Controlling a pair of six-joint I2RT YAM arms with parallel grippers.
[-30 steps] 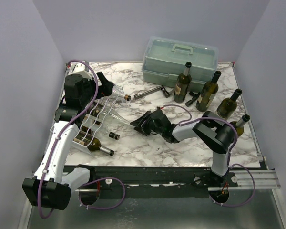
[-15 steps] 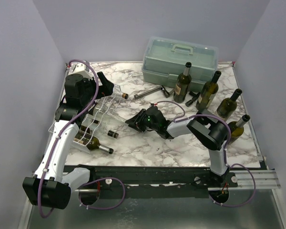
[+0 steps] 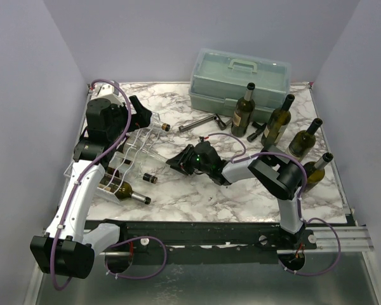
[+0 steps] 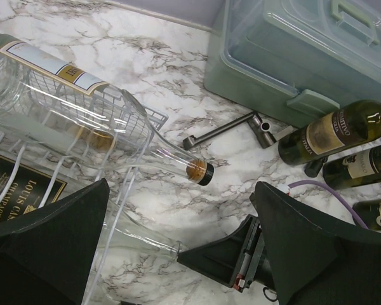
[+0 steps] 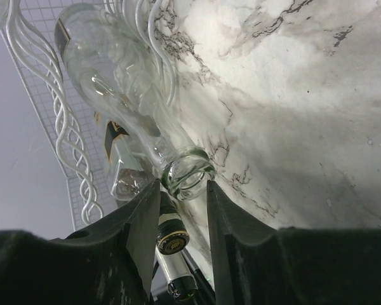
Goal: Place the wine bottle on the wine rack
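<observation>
Gripping the open mouth of the clear wine bottle (image 5: pixel 114 76), the right gripper (image 5: pixel 181 185) has its fingers closed on the very lip; the body lies ahead of it among the wine rack (image 3: pixel 132 151) wires. The left gripper (image 4: pixel 181 186) hangs wide open, empty, above the rack. Risk noted: smooth glass held at the rim may slip or pivot, and an unseated body could roll, striking the dark-capped bottle (image 5: pixel 173 240) beside it.

pale green toolbox (image 3: pixel 239 79) at the far edge; metal bar (image 3: pixel 200 122) lies nearby.
</observation>
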